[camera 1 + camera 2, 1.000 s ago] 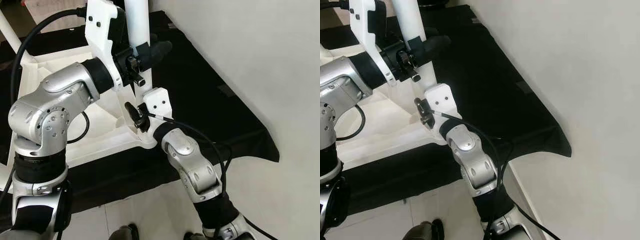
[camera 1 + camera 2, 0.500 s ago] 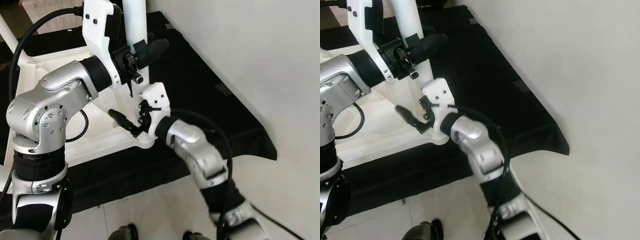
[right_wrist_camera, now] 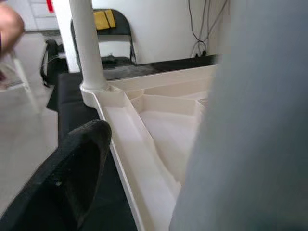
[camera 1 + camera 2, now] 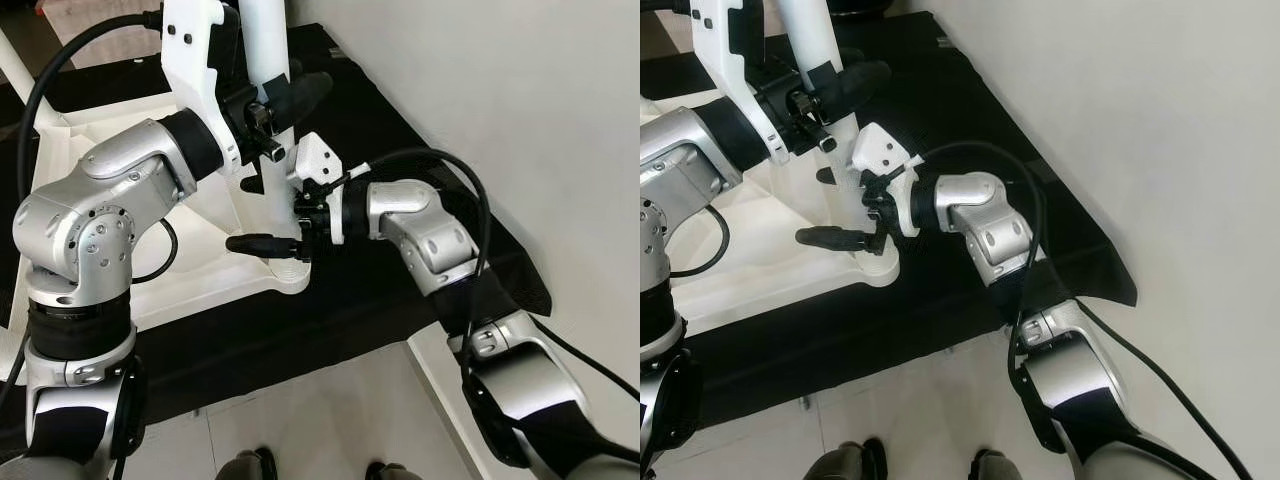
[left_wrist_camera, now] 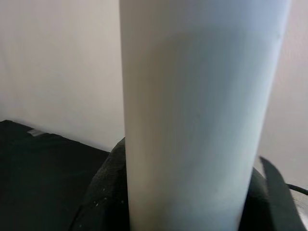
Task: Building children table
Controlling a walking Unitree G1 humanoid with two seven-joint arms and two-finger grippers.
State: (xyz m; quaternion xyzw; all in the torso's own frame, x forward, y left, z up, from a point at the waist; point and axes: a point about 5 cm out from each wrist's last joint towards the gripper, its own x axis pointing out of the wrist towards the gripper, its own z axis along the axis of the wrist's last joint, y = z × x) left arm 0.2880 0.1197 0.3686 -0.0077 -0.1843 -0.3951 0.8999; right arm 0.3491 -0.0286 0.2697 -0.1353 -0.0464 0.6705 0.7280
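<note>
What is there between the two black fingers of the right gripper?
The round white plastic table leg, near its base, stands between the right gripper's fingers, as both eye views show.

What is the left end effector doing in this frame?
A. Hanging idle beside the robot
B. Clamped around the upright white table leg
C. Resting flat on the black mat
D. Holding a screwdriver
B: the left end effector has its black fingers wrapped around the upright white table leg, above the corner socket.
</note>
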